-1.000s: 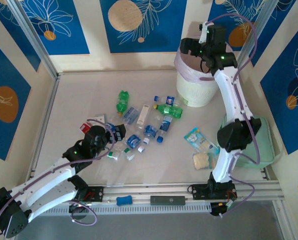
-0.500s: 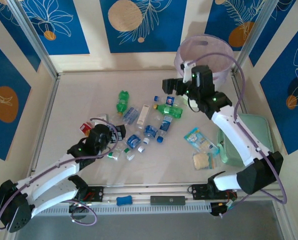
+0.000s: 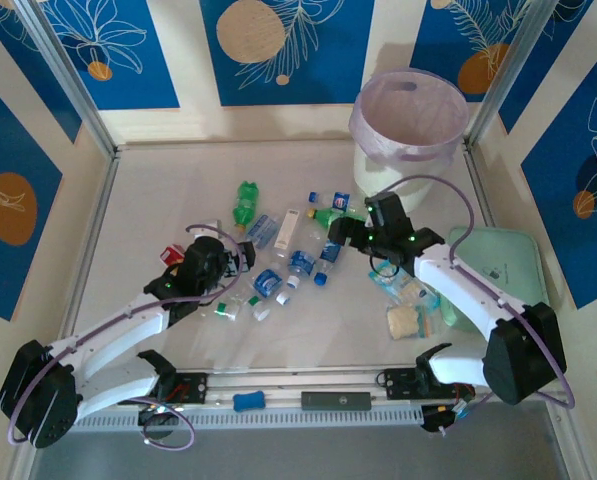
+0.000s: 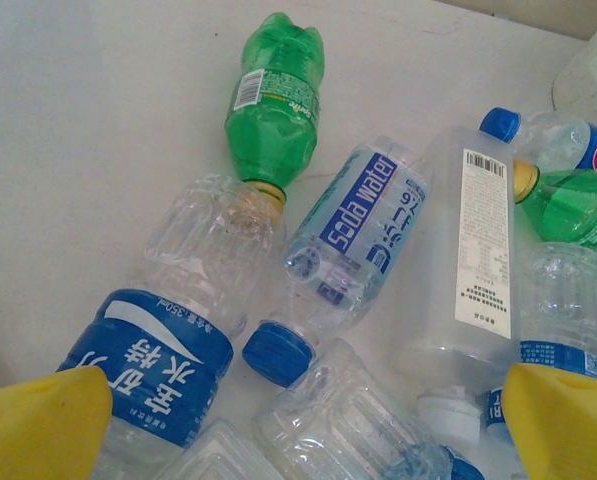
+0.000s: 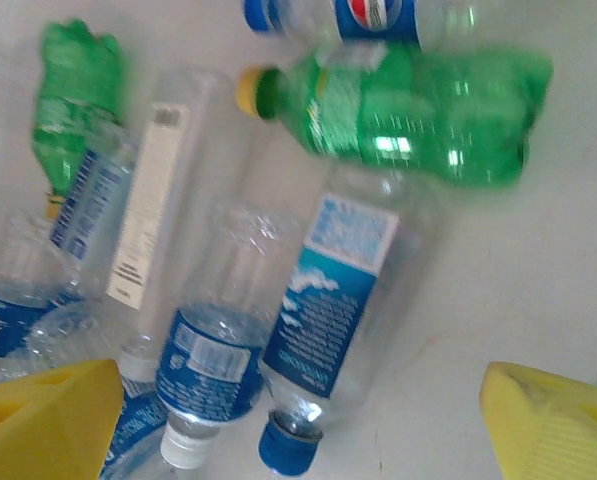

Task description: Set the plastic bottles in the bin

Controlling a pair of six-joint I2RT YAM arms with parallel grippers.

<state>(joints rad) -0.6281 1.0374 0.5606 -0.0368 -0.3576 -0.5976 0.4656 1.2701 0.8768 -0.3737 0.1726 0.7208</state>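
Note:
Several plastic bottles (image 3: 290, 252) lie in a heap mid-table, clear ones with blue labels and two green ones. The bin (image 3: 377, 172), white with a pink liner, stands at the far right. My left gripper (image 3: 240, 262) is open low over the heap's left side; in the left wrist view its yellow fingers (image 4: 40, 425) straddle a clear bottle (image 4: 378, 420) without touching it. My right gripper (image 3: 340, 232) hovers open at the heap's right side. Between its fingers (image 5: 553, 420) lies a clear bottle with a blue cap (image 5: 338, 300), below a green bottle (image 5: 408, 110).
A mint-green case (image 3: 503, 272) lies at the right edge under the right arm. Snack packets (image 3: 393, 275) and a tan biscuit piece (image 3: 403, 322) lie right of the heap. A small red item (image 3: 171, 255) sits by the left gripper. The metal rail (image 3: 338, 385) runs along the near edge.
The right arm has swung from over the bin down and left to the right side of the bottle heap. The left gripper has edged slightly toward the heap.

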